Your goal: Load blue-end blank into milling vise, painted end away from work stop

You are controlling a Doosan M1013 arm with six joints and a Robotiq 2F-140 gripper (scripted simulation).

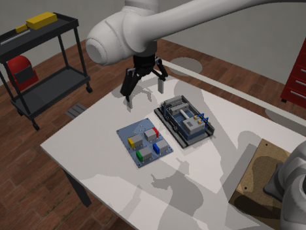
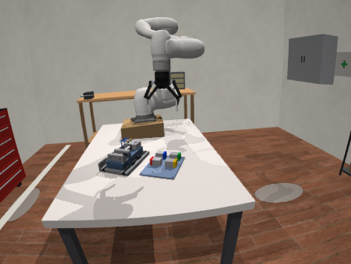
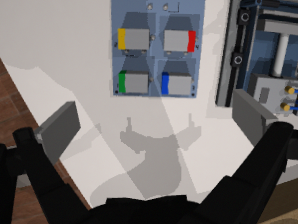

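Four grey blanks, blue-ended one (image 1: pixel 161 147) included, on blue infeed plate (image 1: pixel 127 135) mid-worktop; black two-finger gripper (image 1: pixel 145 93) spread wide, empty, high above.

– Cut off anywhere?
– Milling vise (image 3: pixel 266 50) runs off the right edge of the wrist view; hose end partly in frame there. Tool (image 3: pixel 156 132) fingertips shown, lower body lost in black.
– Too small?
– Work stop rod not made out in the exterior view; low bars between the jaws hidden.
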